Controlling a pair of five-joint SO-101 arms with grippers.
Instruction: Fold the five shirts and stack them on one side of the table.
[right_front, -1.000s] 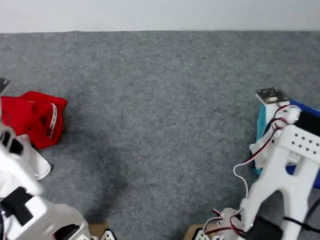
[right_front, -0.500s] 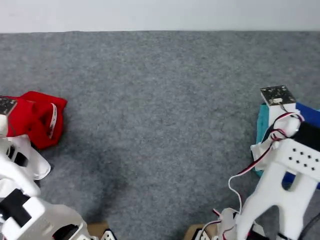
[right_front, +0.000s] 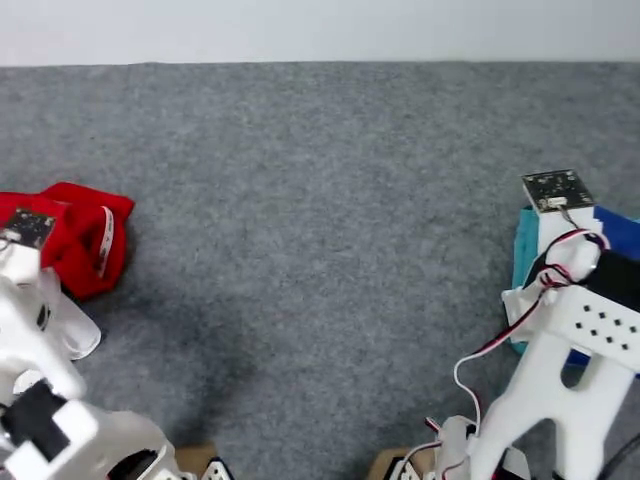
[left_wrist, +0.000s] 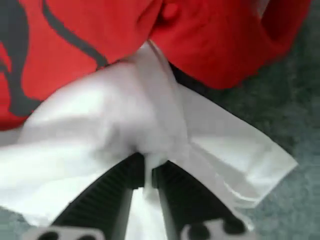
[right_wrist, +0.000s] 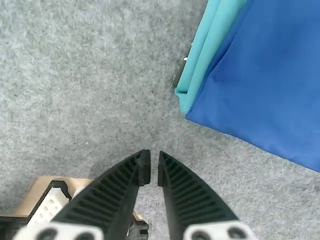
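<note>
Grey felt is covering the table; white wall is running along the far edge. Left gripper is pinching white shirt beside red shirt, far left. Right gripper is hovering closed and empty by teal shirt and blue shirt, right.

A grey felt-like table surface runs back to a pale wall.
</note>
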